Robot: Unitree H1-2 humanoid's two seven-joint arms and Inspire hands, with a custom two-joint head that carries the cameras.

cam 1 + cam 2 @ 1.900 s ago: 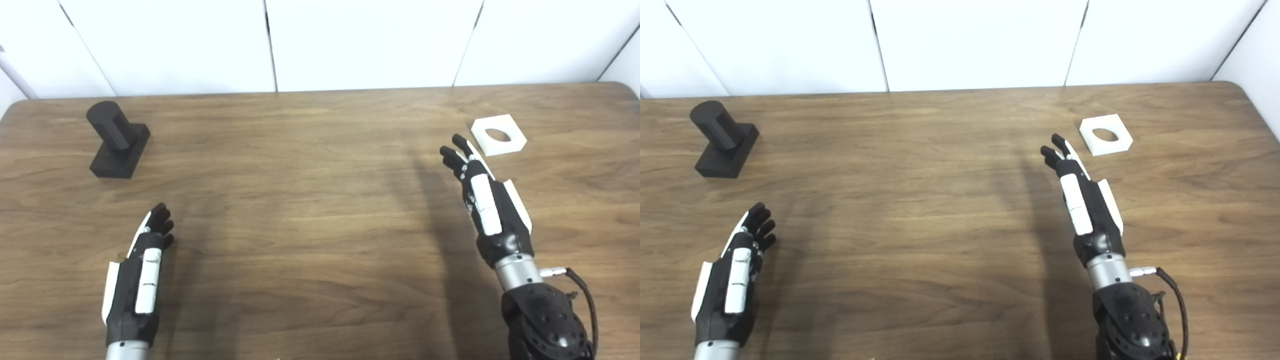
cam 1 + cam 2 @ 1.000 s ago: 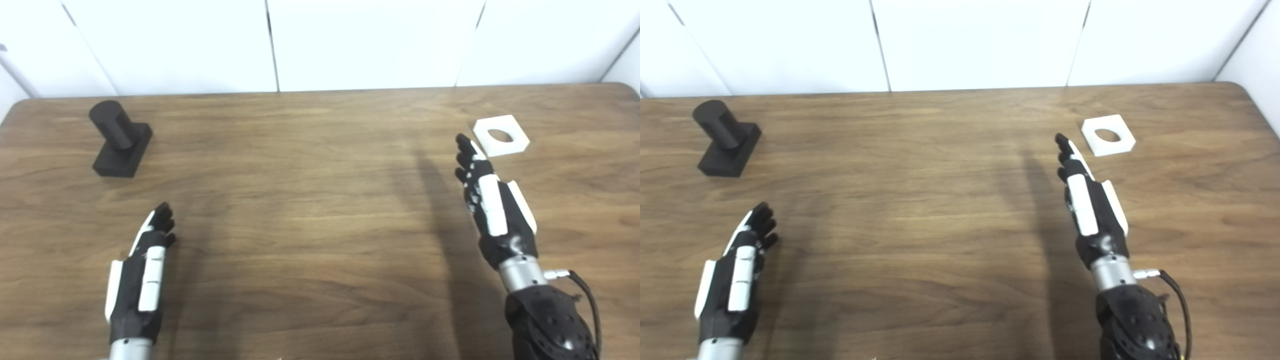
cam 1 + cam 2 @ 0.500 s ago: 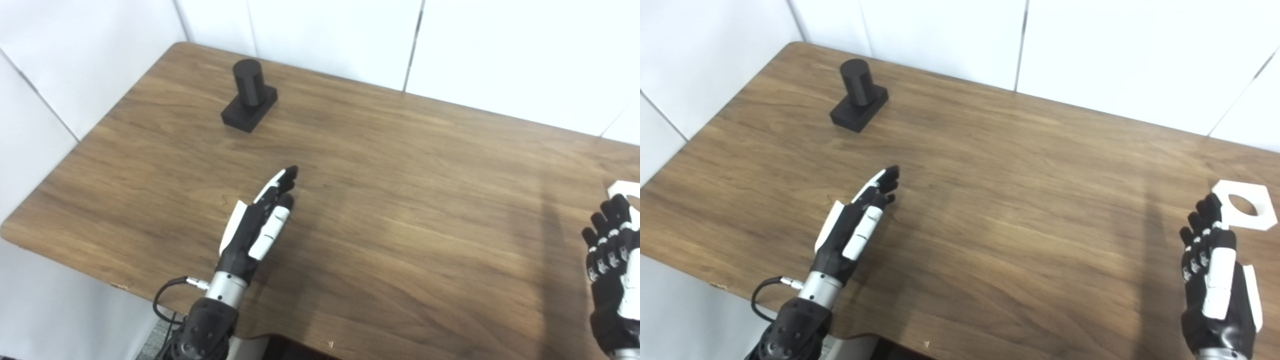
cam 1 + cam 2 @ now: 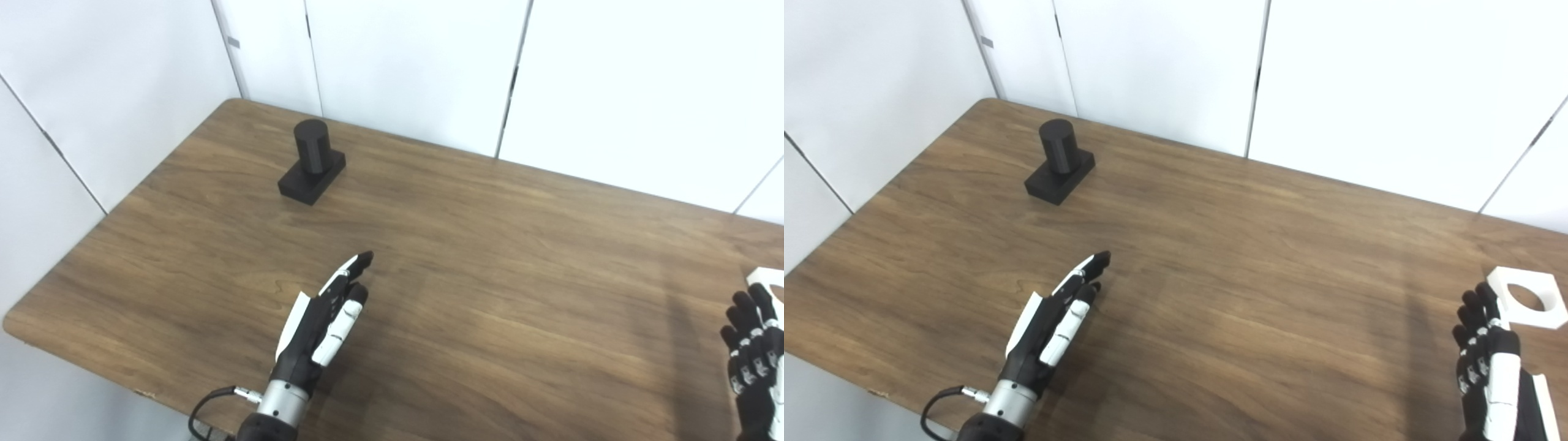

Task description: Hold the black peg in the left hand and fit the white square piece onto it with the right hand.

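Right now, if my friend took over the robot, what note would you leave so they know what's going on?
Left hand: open, holding nothing, above the table, well short of the black peg.
Right hand: open, holding nothing, fingertips close to the white square piece.
Black peg: stands upright on its base near the far left corner.
White square piece: lies flat at the right side, hole facing up.
Done: nothing picked up.
Left: take the peg with the left hand, pick up the white piece with the right, fit it onto the peg.
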